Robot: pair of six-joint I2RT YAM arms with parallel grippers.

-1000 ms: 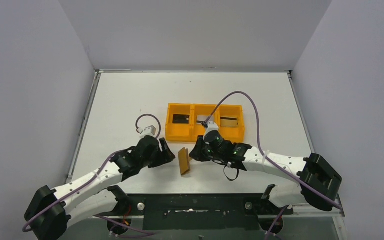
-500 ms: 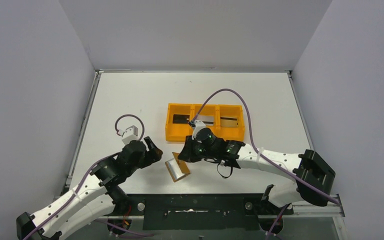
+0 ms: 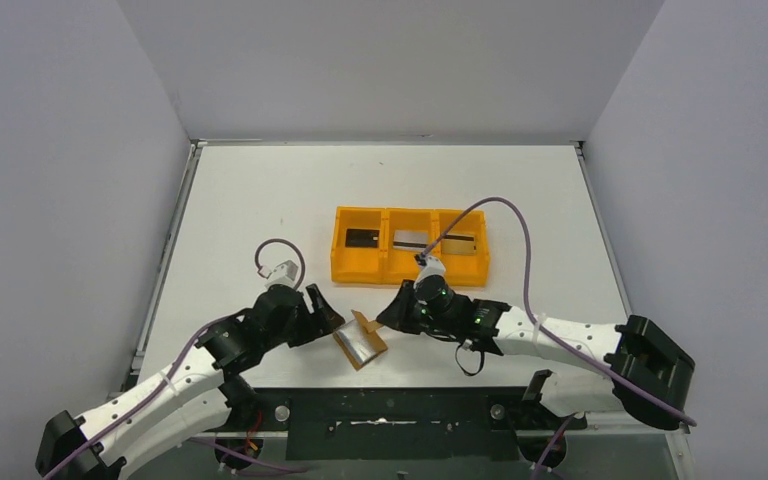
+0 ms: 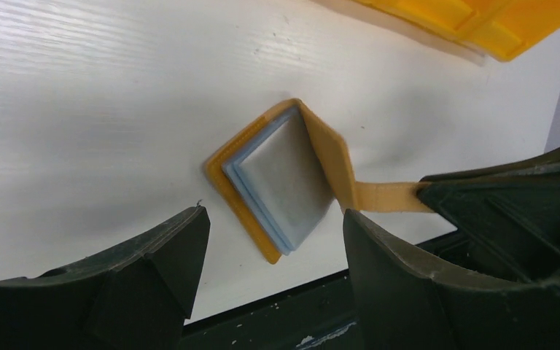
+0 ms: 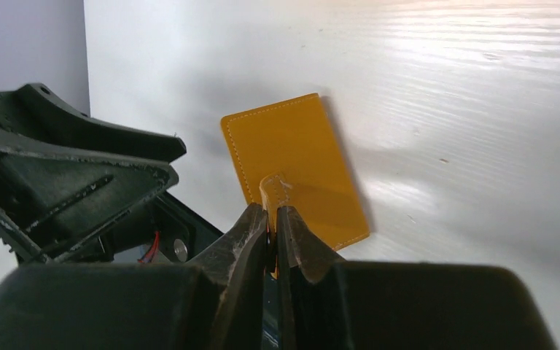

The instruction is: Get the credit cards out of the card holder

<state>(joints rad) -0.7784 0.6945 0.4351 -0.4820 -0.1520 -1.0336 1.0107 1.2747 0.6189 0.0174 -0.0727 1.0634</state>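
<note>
Card holder (image 3: pixel 360 340) open on the counter (image 3: pixel 240 220) near its front edge, with clear plastic card sleeves stacked inside. Right gripper (image 5: pixel 271 219) jaws clamped on the snap tab (image 4: pixel 386 197), holding the flap back; left gripper (image 4: pixel 275 219) jaws apart, poised over the stack. Orange tray (image 3: pixel 335 250) beyond, seemingly with cards in it already.

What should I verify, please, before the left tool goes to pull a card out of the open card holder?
1. Is the card holder lying open, pockets up: ok.
2. Is the right tool shut on the snap tab: ok.
3. Is the left tool open: ok.
4. Are the credit cards exposed: not ok, only the plastic sleeves show.
5. Is the left tool touching a card: not ok, apart.
6. Number of cards inside: cannot tell.
</note>
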